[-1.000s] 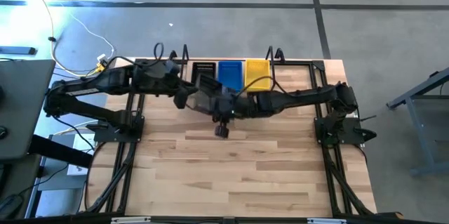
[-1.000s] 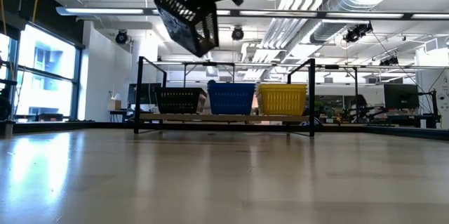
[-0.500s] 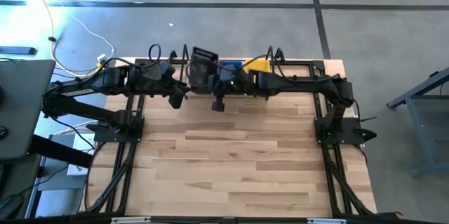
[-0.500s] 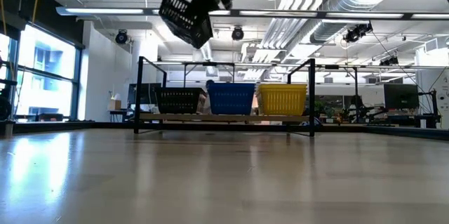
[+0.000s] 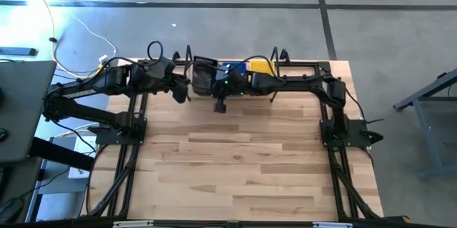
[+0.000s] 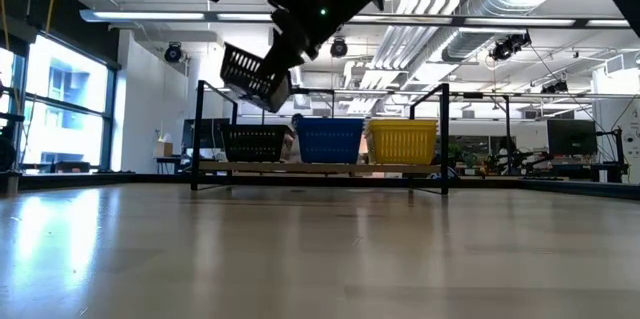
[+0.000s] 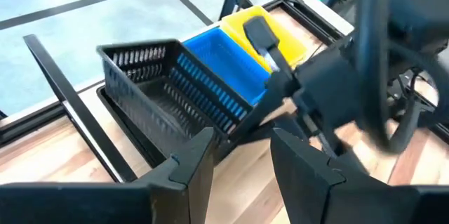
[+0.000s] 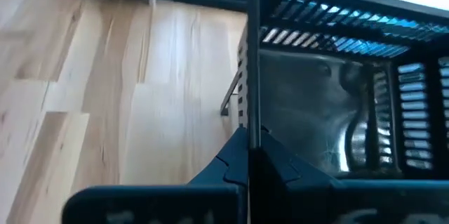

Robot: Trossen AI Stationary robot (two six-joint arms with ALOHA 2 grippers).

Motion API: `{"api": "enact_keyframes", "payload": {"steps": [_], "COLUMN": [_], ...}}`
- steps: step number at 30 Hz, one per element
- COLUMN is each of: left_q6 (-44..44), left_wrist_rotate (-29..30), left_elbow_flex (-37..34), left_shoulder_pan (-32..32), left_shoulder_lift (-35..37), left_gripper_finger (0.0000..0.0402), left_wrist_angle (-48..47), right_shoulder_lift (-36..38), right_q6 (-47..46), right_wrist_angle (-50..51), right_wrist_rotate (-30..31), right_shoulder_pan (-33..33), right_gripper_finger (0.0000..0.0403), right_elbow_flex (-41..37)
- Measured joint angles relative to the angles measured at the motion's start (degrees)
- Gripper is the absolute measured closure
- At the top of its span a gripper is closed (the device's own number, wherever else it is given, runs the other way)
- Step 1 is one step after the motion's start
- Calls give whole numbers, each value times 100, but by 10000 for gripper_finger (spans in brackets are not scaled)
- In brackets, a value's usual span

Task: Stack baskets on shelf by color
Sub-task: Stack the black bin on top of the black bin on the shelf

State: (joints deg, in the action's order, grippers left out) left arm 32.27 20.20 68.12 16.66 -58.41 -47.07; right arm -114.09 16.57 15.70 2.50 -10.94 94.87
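My right gripper (image 8: 249,157) is shut on a black basket (image 6: 252,74), which hangs tilted in the air just above the black baskets (image 6: 255,144) at the shelf's left end. The shelf (image 6: 320,167) stands along the table's far edge and also bears blue baskets (image 6: 330,141) in the middle and yellow baskets (image 6: 403,142) on the right. In the high view the held basket (image 5: 203,74) covers the black ones. My left gripper (image 7: 242,161) hovers open just to the left of the held basket, with nothing between its fingers. My right gripper pinches one side wall of the black basket at its rim (image 8: 251,112), one finger inside the basket and one outside. The fingers slant downward from the table's right. The basket is lifted clear and tilted, its open side turned toward the gripper.
Black upright rods (image 6: 200,134) stand at both ends of the shelf, close to the held basket. The wooden tabletop (image 5: 235,164) lies bare in front of the shelf. The two arms reach in close together at the far left of the table.
My right gripper has carried the black basket toward the table's far edge and somewhat left, and has sunk toward the black baskets on the shelf. The basket has turned with the rolling wrist. It stays shut on it.
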Motion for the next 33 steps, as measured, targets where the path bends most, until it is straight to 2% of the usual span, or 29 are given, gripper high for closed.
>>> {"api": "enact_keyframes", "payload": {"steps": [12, 33], "left_q6": [29, 210], "left_wrist_rotate": [-2, -6], "left_elbow_flex": [0, 0], "left_shoulder_pan": [25, 25], "left_shoulder_lift": [-2, -2], "left_gripper_finger": [271, 271], "left_wrist_angle": [-35, -32], "right_shoulder_lift": [-340, -338], "right_q6": [302, 538], "right_wrist_angle": [-14, 162], "right_wrist_rotate": [449, 299], "right_shoulder_pan": [-47, -267], "right_gripper_finger": [403, 403], "right_elbow_flex": [-2, -2]}}
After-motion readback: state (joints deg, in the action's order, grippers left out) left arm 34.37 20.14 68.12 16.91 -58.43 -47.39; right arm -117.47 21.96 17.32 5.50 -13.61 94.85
